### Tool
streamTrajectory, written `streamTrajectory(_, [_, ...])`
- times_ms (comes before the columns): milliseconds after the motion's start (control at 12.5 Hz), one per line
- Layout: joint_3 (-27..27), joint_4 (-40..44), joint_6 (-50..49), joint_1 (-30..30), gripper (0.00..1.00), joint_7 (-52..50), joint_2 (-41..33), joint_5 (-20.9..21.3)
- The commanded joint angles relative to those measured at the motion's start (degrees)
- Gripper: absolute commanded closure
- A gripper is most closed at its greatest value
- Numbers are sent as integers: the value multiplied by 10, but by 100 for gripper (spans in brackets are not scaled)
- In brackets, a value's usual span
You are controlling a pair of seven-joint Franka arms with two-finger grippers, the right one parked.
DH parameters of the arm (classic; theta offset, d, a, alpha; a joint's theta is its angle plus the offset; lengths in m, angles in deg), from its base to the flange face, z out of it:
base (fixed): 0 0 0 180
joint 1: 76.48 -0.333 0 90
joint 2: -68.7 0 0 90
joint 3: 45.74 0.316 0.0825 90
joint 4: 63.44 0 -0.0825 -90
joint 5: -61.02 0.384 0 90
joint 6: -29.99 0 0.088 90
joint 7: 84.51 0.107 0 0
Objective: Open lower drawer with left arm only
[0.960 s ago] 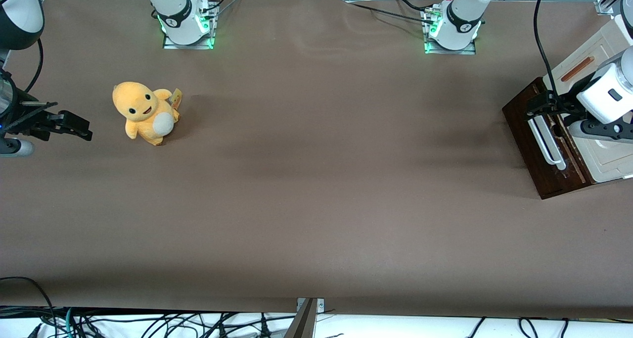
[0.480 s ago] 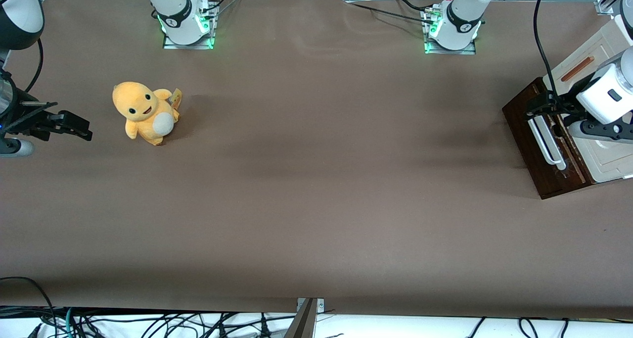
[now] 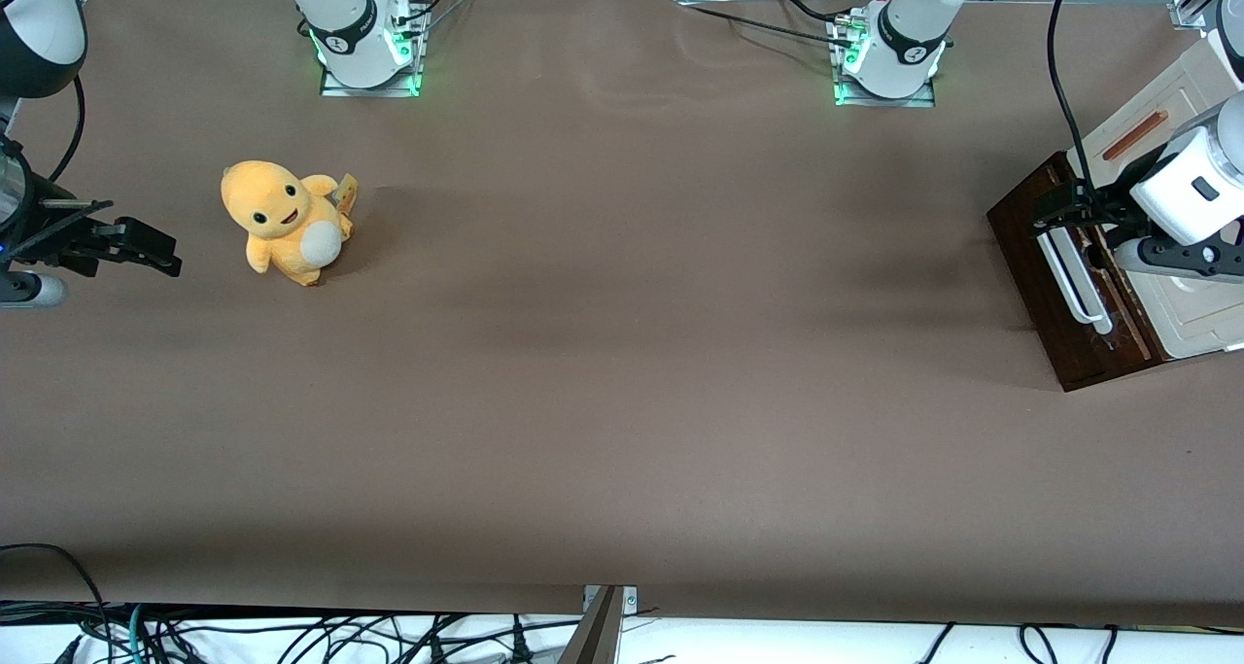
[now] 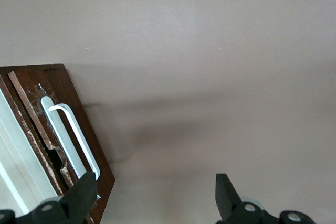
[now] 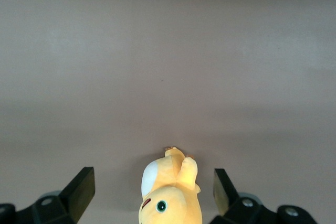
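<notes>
1. Front view: the left arm is seen at about 3 o'clock from the table's middle, at the working arm's end, reaching over a cream cabinet.
2. The lower drawer is found at the foot of that cabinet, also at about 3 o'clock. Its dark brown front is turned toward the table's middle, and its white bar handle is laid along it.
3. The gripper is held over the drawer front, at the end of the handle that lies farther from the front camera.
4. In the left wrist view, the gripper is shown with its two black fingers spread wide, and nothing is held between them.
5. One finger is seen just beside the handle, over the drawer front. Whether it touches the bar cannot be told.
6. How far the drawer has been pulled out cannot be told.
7. A cream recessed panel with a slim brown handle is seen on the cabinet above the drawer.
8. An orange plush toy is stood on the table at about 10 o'clock from the middle, toward the parked arm's end, well apart from the drawer.
</notes>
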Motion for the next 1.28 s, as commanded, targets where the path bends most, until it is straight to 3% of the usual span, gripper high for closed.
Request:
streamTrajectory(0, [-1,6,-10,0,0,-8,3,-4])
streamTrajectory(400, [-1,-3,-5,0,0,-9,30,-11])
streamTrajectory(800, [-3,-10,25,14,0,-62,135,4])
streamTrajectory(1040, [-39,-20,25,28,0,-157,178,164])
streamTrajectory(1200, [-62,-23,25,29,0,-249,211,225])
